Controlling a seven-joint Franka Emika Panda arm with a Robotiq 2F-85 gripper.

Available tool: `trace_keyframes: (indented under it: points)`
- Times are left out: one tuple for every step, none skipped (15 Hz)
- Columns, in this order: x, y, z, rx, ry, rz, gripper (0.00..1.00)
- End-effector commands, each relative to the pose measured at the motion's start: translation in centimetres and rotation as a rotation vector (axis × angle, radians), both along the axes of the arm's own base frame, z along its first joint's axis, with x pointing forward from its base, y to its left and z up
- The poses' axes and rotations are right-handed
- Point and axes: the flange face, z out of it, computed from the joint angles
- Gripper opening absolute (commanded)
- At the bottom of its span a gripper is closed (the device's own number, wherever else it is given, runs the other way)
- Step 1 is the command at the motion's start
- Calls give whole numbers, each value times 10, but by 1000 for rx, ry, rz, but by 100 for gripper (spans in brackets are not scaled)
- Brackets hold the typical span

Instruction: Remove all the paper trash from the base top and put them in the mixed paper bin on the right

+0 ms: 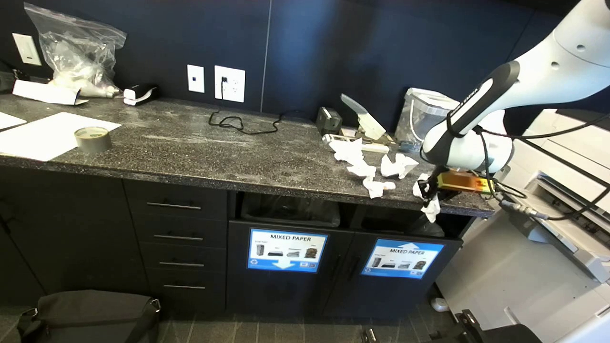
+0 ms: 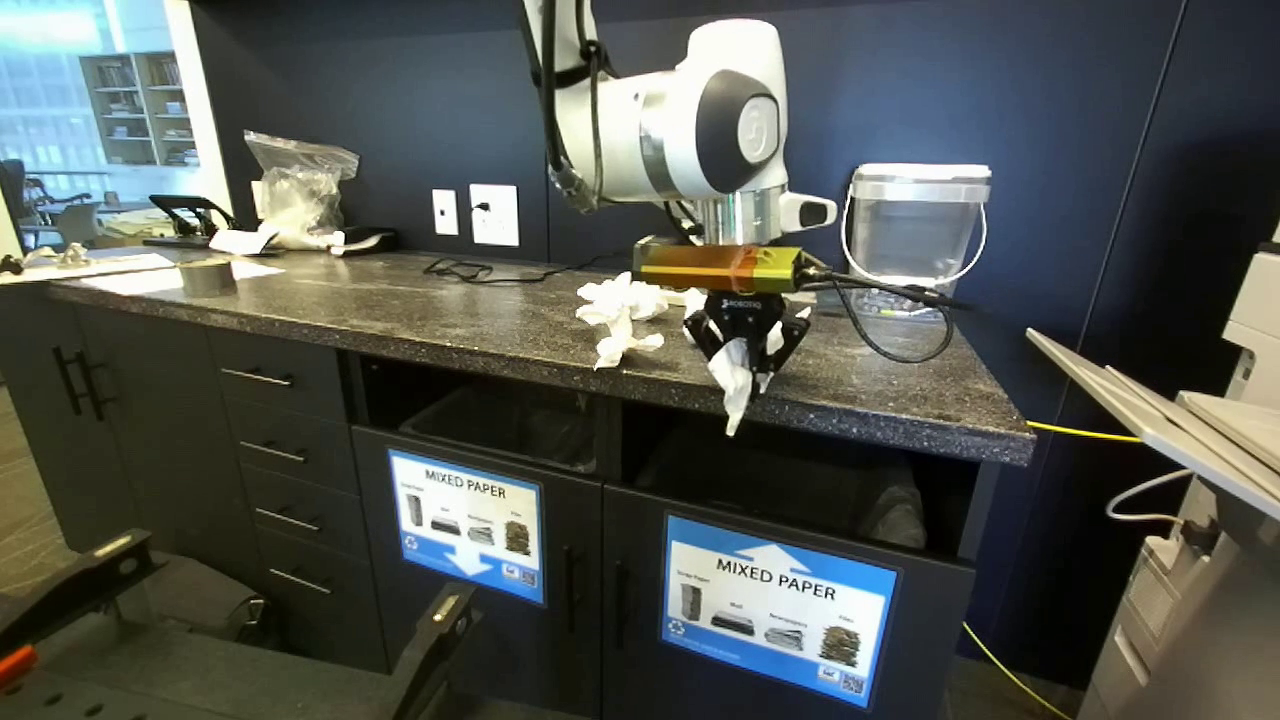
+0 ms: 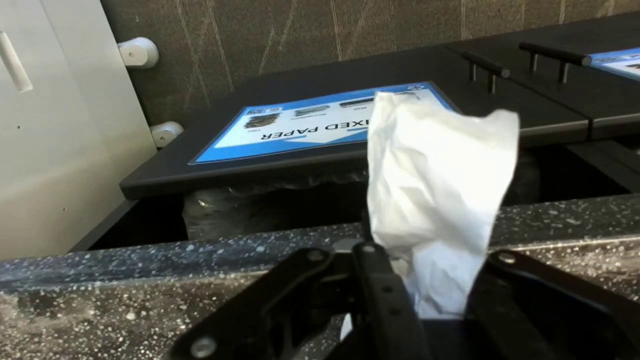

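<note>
My gripper (image 2: 757, 385) is shut on a crumpled white paper (image 2: 733, 378), which hangs down at the counter's front edge. The held paper also shows in an exterior view (image 1: 432, 210) and sticks out between the fingers in the wrist view (image 3: 440, 175). It is above and in front of the right bin's dark opening (image 2: 780, 480), over the right "MIXED PAPER" door (image 2: 780, 610). More crumpled white papers lie on the counter to the left of the gripper: a cluster (image 1: 349, 151), a lower piece (image 1: 377, 186) and a separate piece (image 1: 398, 166). The bin's inside is mostly dark.
The counter's front edge (image 2: 900, 425) runs just under the gripper. A clear bucket (image 2: 915, 230), a paper cutter (image 1: 369, 124) and a grey box (image 1: 329, 121) stand at the back. A printer (image 1: 533, 257) stands at the right. The left bin opening (image 1: 290, 209) is beside the right one.
</note>
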Motion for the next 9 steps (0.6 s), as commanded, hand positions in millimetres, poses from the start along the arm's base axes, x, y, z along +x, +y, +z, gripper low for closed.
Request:
trace_keyframes:
  points:
    - [-30, 23, 0, 16, -86, 27, 13]
    - [-34, 29, -3, 19, -104, 32, 13]
    - [-39, 37, -7, 27, -123, 41, 13]
    - [-43, 44, -10, 37, -134, 47, 13]
    - [-48, 51, -14, 47, -135, 55, 13]
    - [-52, 58, -19, 58, -133, 66, 13]
    - [-57, 65, -23, 68, -123, 80, 13]
    - [-62, 70, -28, 76, -116, 92, 13]
    - [-67, 75, -32, 84, -111, 100, 13]
